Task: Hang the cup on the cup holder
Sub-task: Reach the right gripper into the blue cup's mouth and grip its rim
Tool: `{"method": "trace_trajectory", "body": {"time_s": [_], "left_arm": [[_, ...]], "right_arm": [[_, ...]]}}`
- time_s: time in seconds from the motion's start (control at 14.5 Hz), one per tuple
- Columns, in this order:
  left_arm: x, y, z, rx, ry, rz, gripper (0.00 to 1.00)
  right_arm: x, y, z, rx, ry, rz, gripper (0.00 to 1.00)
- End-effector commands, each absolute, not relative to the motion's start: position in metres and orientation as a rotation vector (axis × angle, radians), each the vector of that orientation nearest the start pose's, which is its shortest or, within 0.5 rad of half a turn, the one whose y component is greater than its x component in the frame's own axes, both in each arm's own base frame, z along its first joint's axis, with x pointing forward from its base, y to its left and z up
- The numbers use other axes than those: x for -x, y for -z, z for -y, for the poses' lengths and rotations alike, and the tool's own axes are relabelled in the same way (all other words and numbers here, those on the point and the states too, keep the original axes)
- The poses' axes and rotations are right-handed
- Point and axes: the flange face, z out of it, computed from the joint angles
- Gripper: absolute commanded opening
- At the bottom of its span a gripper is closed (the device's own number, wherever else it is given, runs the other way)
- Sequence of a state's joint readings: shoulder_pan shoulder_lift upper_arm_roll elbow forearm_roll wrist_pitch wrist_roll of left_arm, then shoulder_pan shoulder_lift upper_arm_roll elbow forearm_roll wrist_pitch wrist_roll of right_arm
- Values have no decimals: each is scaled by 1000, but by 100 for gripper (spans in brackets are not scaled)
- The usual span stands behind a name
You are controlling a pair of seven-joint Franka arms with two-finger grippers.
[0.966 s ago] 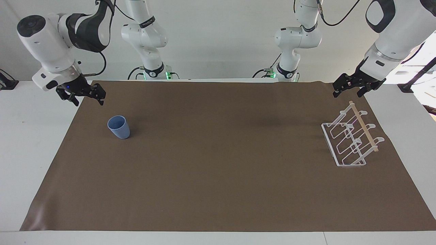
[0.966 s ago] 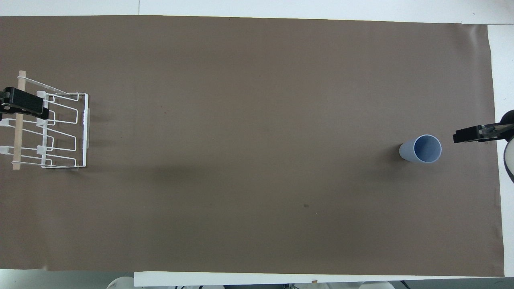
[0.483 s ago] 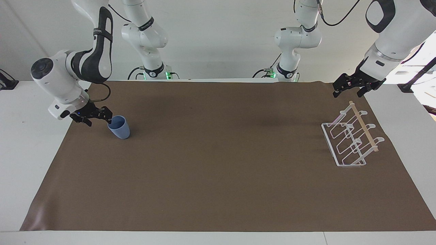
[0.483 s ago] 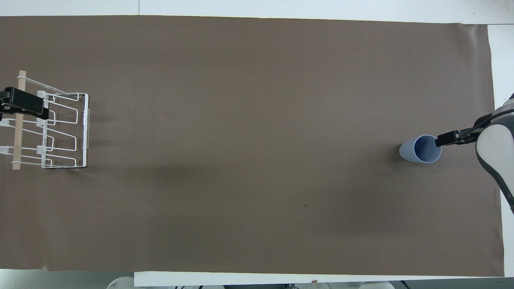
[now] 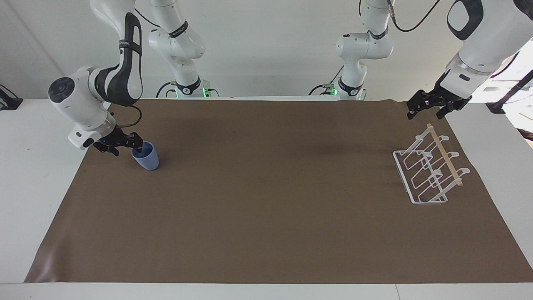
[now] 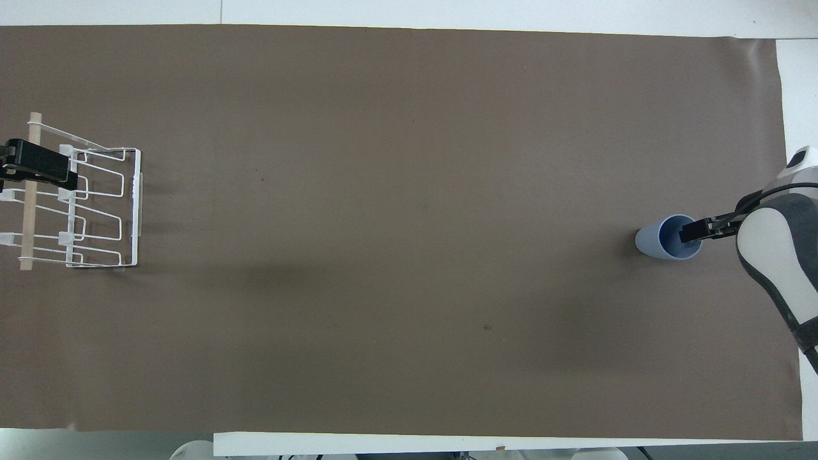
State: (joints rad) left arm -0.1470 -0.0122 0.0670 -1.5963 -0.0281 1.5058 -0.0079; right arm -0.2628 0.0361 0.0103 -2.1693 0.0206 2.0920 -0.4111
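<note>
The light-blue cup stands upright on the brown mat toward the right arm's end of the table; it also shows in the overhead view. My right gripper is low at the cup's rim and open, one finger inside the mouth and the other outside the wall. The white wire cup holder with its wooden rod stands at the left arm's end of the table, also in the overhead view. My left gripper is open and waits in the air over the holder's middle.
A brown mat covers most of the white table. Only the cup and the cup holder stand on it. The two arm bases stand at the table's edge nearest the robots.
My right gripper has come down and moved toward the cup, from in the air beside it to its rim, one finger now in the mouth. The cup, holder and left arm have not moved.
</note>
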Motion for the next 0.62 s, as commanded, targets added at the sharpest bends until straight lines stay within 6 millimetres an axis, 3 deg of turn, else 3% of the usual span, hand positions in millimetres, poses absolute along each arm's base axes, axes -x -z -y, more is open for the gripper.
{"method": "trace_trajectory", "body": {"time_s": [0.0, 0.28, 0.55], "left_arm": [[-541, -614, 42, 3152, -139, -122, 100], [-541, -614, 42, 3152, -139, -122, 100], [-541, -614, 42, 3152, -139, -122, 100]], "right_arm": [[-502, -359, 128, 3063, -110, 296, 68], [-500, -355, 126, 3060, -122, 301, 42], [-501, -352, 118, 3054, -142, 312, 0]]}}
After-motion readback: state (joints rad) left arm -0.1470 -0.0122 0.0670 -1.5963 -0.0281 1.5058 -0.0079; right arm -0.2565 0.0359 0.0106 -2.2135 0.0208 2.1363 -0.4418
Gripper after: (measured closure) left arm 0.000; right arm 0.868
